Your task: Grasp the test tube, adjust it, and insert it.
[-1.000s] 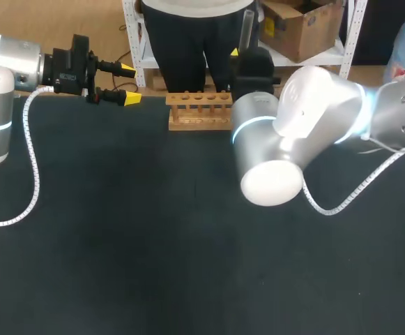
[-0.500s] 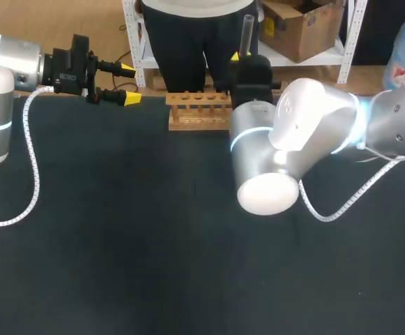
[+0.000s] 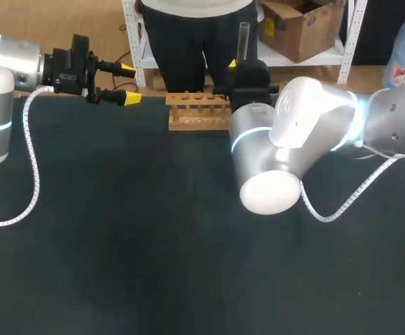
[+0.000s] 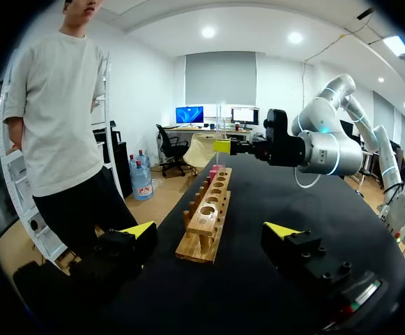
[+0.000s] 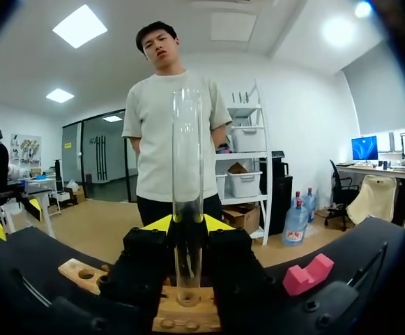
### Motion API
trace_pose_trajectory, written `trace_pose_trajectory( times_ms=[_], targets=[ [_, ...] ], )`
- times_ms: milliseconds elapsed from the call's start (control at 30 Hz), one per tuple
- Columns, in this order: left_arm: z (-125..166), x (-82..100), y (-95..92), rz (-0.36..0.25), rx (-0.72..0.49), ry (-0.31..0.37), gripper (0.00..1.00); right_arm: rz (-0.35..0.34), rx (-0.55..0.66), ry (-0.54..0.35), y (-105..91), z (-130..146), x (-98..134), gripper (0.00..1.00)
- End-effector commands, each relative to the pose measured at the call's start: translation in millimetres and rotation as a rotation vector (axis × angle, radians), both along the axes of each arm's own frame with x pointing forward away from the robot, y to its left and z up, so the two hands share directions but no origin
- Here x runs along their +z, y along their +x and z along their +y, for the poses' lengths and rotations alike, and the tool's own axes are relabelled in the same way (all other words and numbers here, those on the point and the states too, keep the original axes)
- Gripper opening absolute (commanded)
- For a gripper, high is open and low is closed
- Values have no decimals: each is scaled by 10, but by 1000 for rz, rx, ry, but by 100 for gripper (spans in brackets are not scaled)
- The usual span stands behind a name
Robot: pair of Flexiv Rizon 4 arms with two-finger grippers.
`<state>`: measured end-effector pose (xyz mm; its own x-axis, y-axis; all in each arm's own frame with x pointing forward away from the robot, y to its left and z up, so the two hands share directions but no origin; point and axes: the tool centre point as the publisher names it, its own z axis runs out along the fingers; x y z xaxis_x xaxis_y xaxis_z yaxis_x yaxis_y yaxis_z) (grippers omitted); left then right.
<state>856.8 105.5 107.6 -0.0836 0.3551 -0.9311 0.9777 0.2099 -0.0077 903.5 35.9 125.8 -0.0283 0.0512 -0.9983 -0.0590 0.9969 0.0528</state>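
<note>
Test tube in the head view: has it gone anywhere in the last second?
The right gripper, shut on the upright test tube, lowered it a little, by the right end of the wooden rack. Nothing was let go. The rack and the open left gripper stayed put.

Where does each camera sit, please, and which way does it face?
Head view: above and behind, looking down on the table; both arms show, left gripper and right gripper.
Left wrist view: on the left arm, looking along the rack between its open fingers toward the right gripper.
Right wrist view: on the right arm, facing over the rack; its fingers clamp the upright tube.
All three share the rack; both wrist views show the other arm's gripper.
</note>
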Motion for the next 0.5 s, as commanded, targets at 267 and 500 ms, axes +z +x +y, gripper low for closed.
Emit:
trace_pose_trajectory(
  times_ms=[267, 500],
  targets=[
    [3, -6, 5, -1, -1, 0, 100, -3, 238, 11, 40, 13, -209, 0],
    [3, -6, 5, -1, -1, 0, 100, 3, 244, 12, 40, 24, -290, 0]
  ],
)
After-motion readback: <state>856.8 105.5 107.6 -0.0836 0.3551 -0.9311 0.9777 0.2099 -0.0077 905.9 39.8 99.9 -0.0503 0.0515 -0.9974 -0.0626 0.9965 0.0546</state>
